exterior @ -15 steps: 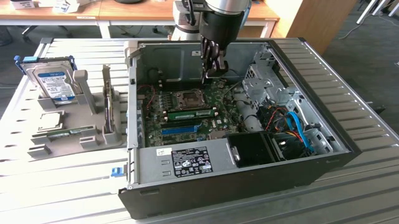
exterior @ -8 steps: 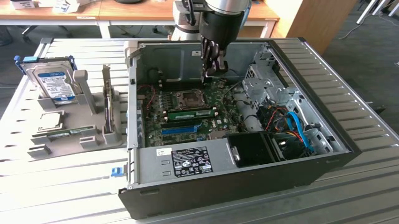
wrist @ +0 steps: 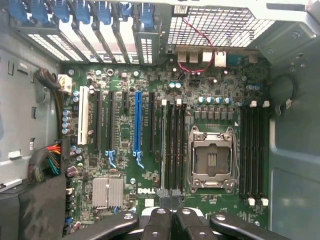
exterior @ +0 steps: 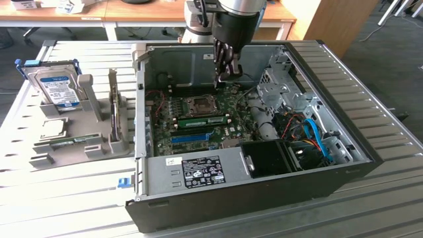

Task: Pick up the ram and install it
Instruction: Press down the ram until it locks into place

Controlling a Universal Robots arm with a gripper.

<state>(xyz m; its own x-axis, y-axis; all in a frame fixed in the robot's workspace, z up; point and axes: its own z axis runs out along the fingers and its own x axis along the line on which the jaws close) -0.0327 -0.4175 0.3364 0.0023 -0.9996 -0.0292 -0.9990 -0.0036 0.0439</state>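
Ram (exterior: 200,120) lies along a motherboard (exterior: 165,111) slot at frame centre, apparently seated; gripper (exterior: 223,85) hangs above it, jaws closed on nothing, a blunt tip fit for pressing.

Wooden desks (exterior: 132,12) stand behind a slatted metal table (exterior: 370,99) on grey floor (exterior: 390,44).

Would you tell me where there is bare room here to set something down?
Bare table lies on the near side of the grey holder, at the exterior view's left, and beside the computer case at the exterior view's right. Inside the case it is crowded: the shut tool hangs over the motherboard, near cables.
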